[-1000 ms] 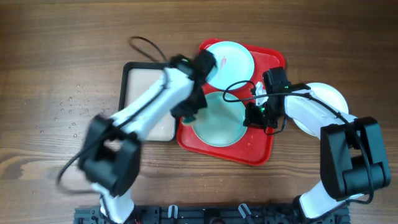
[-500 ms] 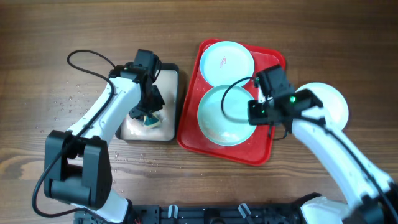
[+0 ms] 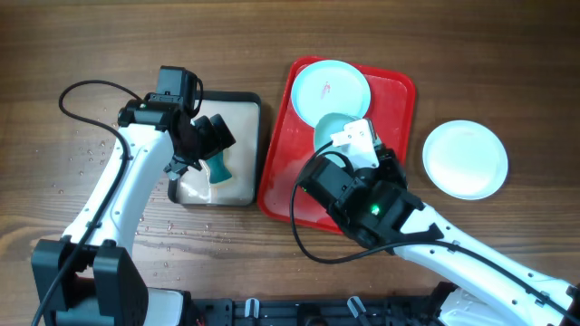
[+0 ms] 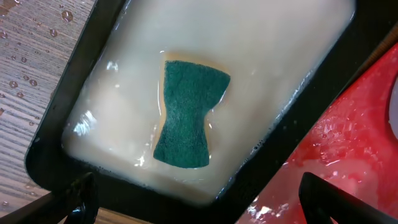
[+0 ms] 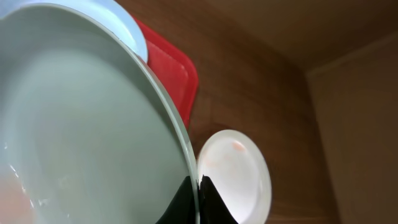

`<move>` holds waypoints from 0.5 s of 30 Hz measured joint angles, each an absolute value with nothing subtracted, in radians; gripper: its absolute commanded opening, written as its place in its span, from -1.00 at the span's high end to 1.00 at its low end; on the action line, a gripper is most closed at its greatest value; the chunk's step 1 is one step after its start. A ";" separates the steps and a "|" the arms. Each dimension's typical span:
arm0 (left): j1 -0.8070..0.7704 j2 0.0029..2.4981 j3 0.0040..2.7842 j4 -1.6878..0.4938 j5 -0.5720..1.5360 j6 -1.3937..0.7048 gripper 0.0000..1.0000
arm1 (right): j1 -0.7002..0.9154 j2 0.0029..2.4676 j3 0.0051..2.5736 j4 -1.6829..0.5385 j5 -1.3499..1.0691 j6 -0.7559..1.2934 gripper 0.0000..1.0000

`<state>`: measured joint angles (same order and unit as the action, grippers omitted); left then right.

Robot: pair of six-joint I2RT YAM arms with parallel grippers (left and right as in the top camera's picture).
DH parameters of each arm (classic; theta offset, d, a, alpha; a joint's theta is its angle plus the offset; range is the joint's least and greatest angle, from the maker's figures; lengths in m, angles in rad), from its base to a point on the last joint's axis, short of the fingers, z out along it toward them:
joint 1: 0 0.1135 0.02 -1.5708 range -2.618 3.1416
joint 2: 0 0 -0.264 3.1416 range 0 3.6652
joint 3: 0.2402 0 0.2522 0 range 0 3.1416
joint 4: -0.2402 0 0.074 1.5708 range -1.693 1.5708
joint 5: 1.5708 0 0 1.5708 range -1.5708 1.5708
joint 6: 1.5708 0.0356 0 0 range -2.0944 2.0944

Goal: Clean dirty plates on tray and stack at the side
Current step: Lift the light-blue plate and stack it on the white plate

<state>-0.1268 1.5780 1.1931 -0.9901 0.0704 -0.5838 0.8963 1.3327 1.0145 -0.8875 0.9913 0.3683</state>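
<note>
My right gripper (image 5: 199,191) is shut on the rim of a pale light-blue plate (image 5: 81,124), which is lifted and tilted on edge above the red tray (image 3: 399,100). In the overhead view only part of that plate (image 3: 333,127) shows behind my right arm (image 3: 362,195). A second pale-blue plate (image 3: 331,89) with a red smear lies at the tray's far end. A white plate (image 3: 465,158) lies on the table to the right. My left gripper (image 4: 202,205) hangs open over the cream tray (image 4: 74,81), with nothing between its fingers.
A green sponge (image 4: 189,115) lies loose in the cloudy liquid of the black-rimmed cream tray (image 3: 245,100), left of the red tray. Water drops (image 3: 100,158) dot the wood at the left. A black cable (image 3: 82,91) loops off the left arm.
My left gripper has opened and dropped the sponge into the cream tray. The right arm has lifted the pale-blue plate off the red tray and tilted it up.
</note>
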 measured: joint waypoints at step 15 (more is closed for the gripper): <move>-0.127 1.578 1.193 -0.991 0.074 -0.584 -1.00 | 1.012 1.332 1.015 -0.688 1.217 0.058 0.91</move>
<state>-0.1268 1.5780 1.1931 -0.9905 0.0742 -0.5838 1.0122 1.3323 1.0145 -0.6884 1.2171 0.0578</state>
